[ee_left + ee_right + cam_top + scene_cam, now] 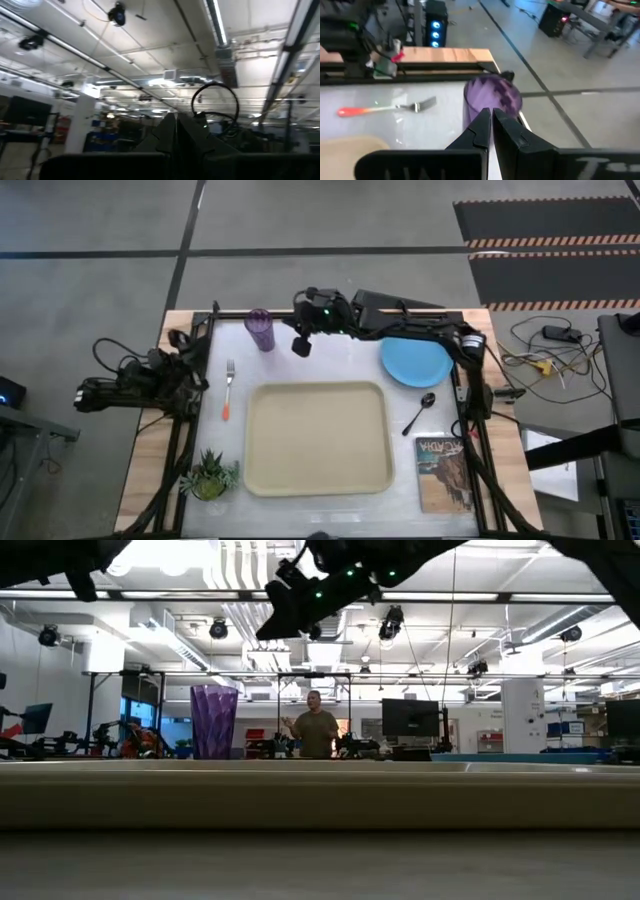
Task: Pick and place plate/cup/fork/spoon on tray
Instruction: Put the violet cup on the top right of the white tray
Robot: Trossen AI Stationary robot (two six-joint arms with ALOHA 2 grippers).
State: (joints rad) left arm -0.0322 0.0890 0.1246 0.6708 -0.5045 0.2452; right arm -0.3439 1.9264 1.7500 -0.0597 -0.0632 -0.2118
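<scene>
Nothing has reached the tray (318, 438) yet, so by my reading the whole job is still ahead. Going from the left side of the table: the left gripper (90, 394) waits folded off the table's left edge, and its fingers are closed, while its own wrist camera looks only at the ceiling. Next comes the small potted plant (210, 476) near the tray's front left corner, then the fork (228, 389) lying on the table just left of the tray, tines toward the far edge. The cup (260, 329) stands upright near the far edge. The right gripper (301, 345) hovers just beside it toward the middle of the table, its two fingers pressed together with nothing between them (they would have to spread before any grasp), so the cup looks like the first item to go. The tray sits bare in the middle. Right of it the plate (414, 362) rests near the far right, the spoon (419, 412) lies slanted just below it, and a printed book (444, 473) lies at the tray's right; its cover carries writing too small to read. No other brand or label is legible.
</scene>
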